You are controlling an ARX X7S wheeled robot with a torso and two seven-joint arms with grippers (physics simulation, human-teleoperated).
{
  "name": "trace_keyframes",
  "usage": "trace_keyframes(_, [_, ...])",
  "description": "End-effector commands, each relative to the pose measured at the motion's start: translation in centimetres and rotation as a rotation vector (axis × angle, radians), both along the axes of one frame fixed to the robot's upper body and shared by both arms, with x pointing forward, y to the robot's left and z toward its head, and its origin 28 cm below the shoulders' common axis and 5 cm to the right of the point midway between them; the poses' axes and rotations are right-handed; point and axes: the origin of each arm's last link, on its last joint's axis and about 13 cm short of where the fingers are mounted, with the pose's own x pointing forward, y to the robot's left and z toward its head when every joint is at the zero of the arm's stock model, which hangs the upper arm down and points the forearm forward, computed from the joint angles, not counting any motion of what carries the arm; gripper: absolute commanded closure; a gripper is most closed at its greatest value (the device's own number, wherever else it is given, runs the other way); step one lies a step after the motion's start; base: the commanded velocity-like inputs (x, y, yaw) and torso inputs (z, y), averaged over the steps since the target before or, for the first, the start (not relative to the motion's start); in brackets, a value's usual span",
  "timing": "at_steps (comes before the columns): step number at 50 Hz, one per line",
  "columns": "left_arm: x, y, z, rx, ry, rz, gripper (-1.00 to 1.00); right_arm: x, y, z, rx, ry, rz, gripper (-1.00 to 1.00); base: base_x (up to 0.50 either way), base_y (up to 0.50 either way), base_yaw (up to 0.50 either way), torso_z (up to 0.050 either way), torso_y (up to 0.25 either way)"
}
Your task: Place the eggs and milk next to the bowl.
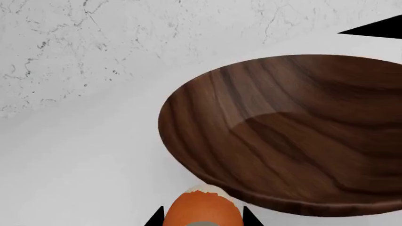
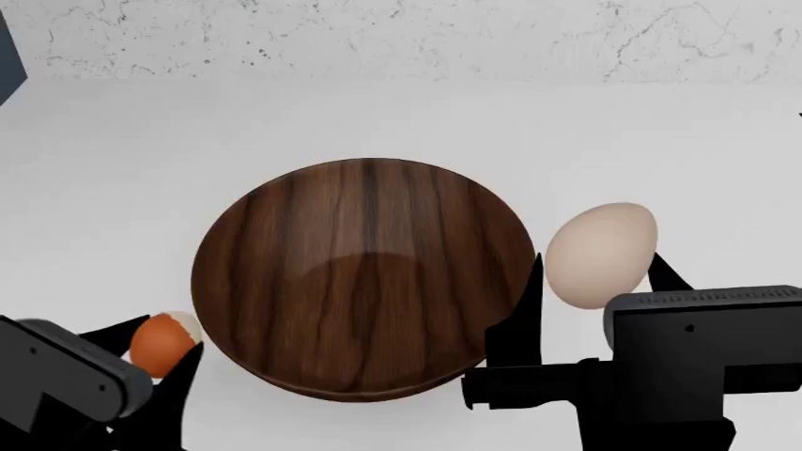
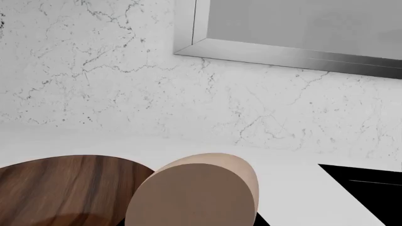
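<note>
We had the orange-brown egg point(image 2: 161, 344) gripped in our left claw point(image 2: 150, 352) and the beige egg point(image 2: 600, 254) in our right claw point(image 2: 589, 282), flanking the bowl point(image 2: 363, 277), low over the surface point(image 2: 376, 113).

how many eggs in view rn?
2. Orange-brown egg in the left end effector, left of the bowl; beige egg in the right end effector, on its right.

The robot's body was matte black throughout: the right tool point(image 2: 592, 282) had thin, pointed, blade-like fingers point(image 2: 516, 324) on a boxy housing with a finely ribbed top edge and one small round screw, while the left tool point(image 2: 161, 349) sat ahead of a rounded, dark-grey-edged link.
</note>
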Motion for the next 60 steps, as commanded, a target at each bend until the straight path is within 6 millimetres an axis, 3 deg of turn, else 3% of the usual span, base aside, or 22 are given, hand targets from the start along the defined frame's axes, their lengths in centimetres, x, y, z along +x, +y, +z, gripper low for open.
trace_keyframes(1, [0.0,-0.3,-0.6,-0.011,0.019,-0.003,1.0,0.0,-0.2,0.0,-0.023,-0.003,-0.006,1.0,0.0,0.0,0.0,0.0,0.0])
trace_keyframes(60, [0.4,-1.1,-2.7,0.019,0.07,-0.034,1.0,0.2,-0.2,-0.3,-0.022,0.005,-0.008,1.0,0.0,0.0,0.0,0.0,0.0])
